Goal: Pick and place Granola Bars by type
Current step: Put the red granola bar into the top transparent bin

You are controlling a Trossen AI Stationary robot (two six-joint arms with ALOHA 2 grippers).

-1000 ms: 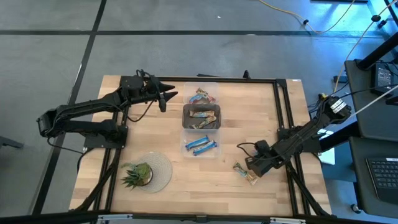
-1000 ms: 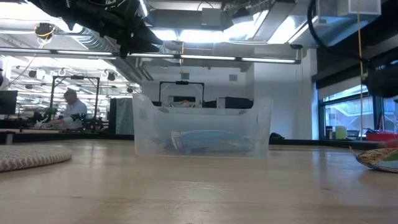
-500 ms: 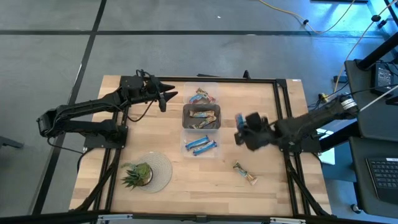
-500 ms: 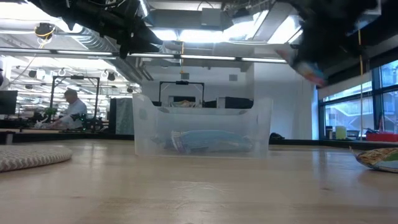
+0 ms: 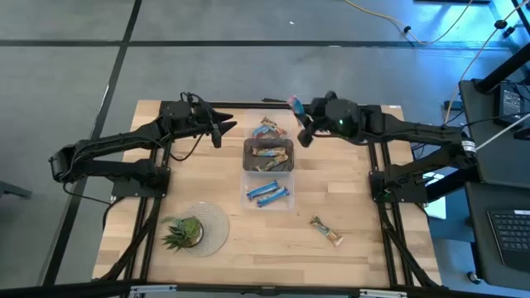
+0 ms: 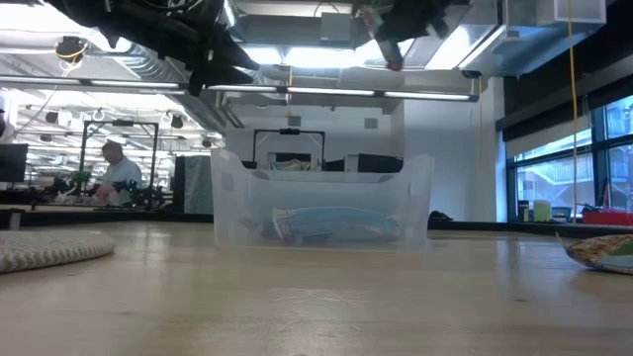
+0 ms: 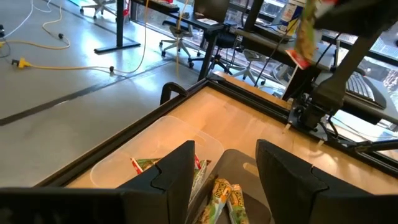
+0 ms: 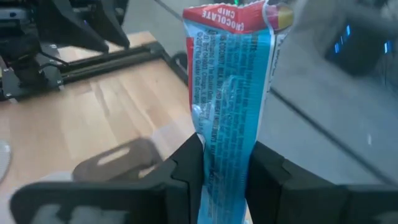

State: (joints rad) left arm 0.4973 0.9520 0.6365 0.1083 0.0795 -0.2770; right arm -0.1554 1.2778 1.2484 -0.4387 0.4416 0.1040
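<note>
Transport step: my right gripper [image 5: 301, 124], fingers clenched on a blue-and-red bar [image 8: 229, 81], hangs at one o'clock of the far bin [image 5: 269, 129]. Next: lower over it, release. Left gripper [image 5: 217, 131] waits, fingers parted, empty.

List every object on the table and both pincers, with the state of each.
Right pincer: shut on a blue-and-red wrapped granola bar, raised near the far bins.
Left pincer: open, empty, raised just left of the bins.
Three plastic bins, two clear and one dark grey: upright, each holding bars.
Brown-gold wrapped bar: loose on the table.
Green potted plant: upright.
</note>
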